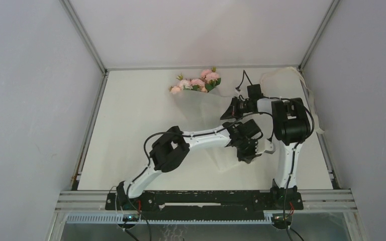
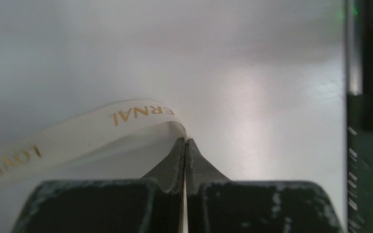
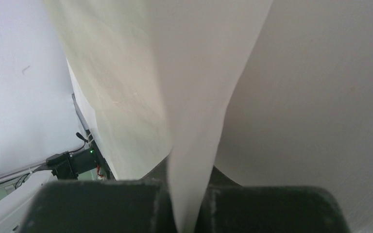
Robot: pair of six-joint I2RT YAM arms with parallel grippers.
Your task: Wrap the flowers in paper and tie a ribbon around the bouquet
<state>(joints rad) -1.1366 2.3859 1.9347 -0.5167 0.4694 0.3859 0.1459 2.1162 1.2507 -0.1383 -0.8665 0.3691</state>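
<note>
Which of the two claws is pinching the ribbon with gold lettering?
The left claw: its tips are shut on the cream ribbon. The right claw is clamped on a fold of white paper instead.

Top cam: fixed, high behind the arm bases, looking down and forward over the whole table (image 1: 125,115). It's far out, with both arms fully in frame.
Left wrist cam: just behind the left gripper (image 2: 185,141), looking along it. Very close, ribbon (image 2: 73,133) at lower left.
Right wrist cam: same mount on the right gripper (image 1: 229,110), paper (image 3: 194,97) nearly fills the frame.
Overlap: both wrist patches sit centre-right of the top view.
</note>
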